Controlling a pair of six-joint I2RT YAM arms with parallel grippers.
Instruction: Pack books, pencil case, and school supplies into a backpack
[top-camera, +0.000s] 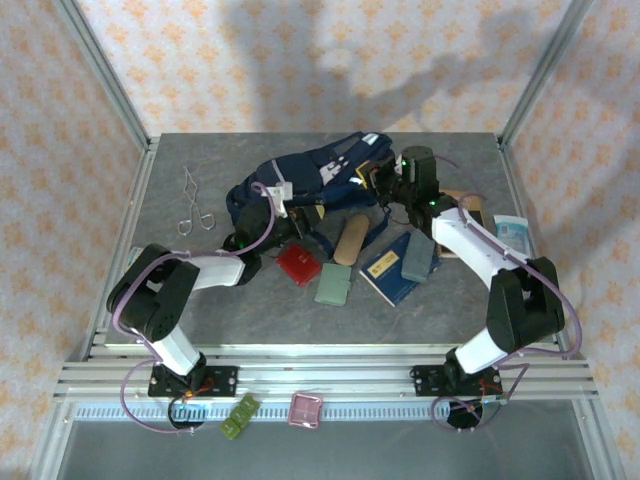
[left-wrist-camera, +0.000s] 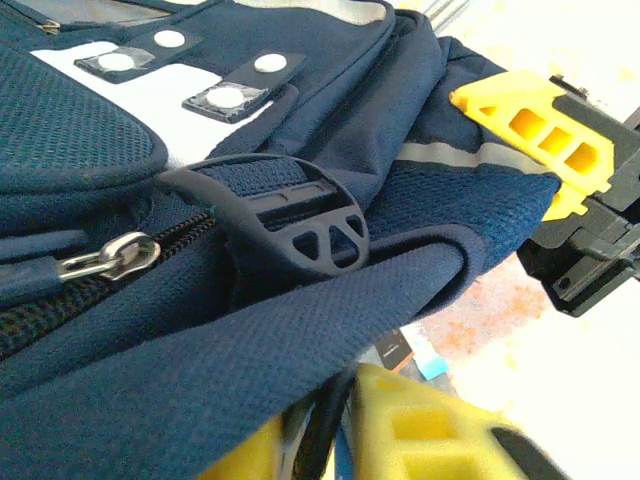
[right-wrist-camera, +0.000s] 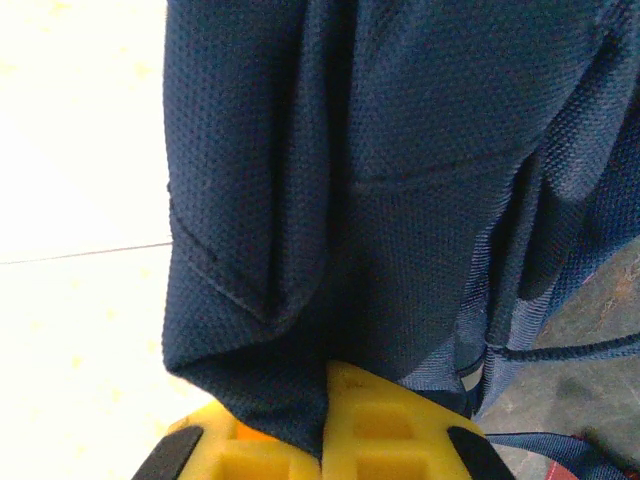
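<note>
The navy backpack (top-camera: 305, 178) lies at the back middle of the table. My left gripper (top-camera: 285, 210) is at its near left side, and its yellow fingers (left-wrist-camera: 430, 430) are closing on a fold of backpack (left-wrist-camera: 300, 330) fabric and a dark strap. My right gripper (top-camera: 385, 180) is shut on the bag's right edge, the navy fabric (right-wrist-camera: 350, 200) pinched between its fingers (right-wrist-camera: 390, 430). In front of the bag lie the tan pencil case (top-camera: 350, 240), a red square case (top-camera: 298, 265), a pale green case (top-camera: 333, 284), a dark blue book (top-camera: 388, 272) and a slate-grey slab (top-camera: 418, 258). A brown book (top-camera: 472, 212) is partly under the right arm.
A thin metal scissor-like tool (top-camera: 192, 205) lies at the left of the table. A light-blue packet (top-camera: 512, 230) sits at the right edge. Small green (top-camera: 240, 415) and pink (top-camera: 305, 410) trays rest on the front rail. Metal frame posts stand at the back corners.
</note>
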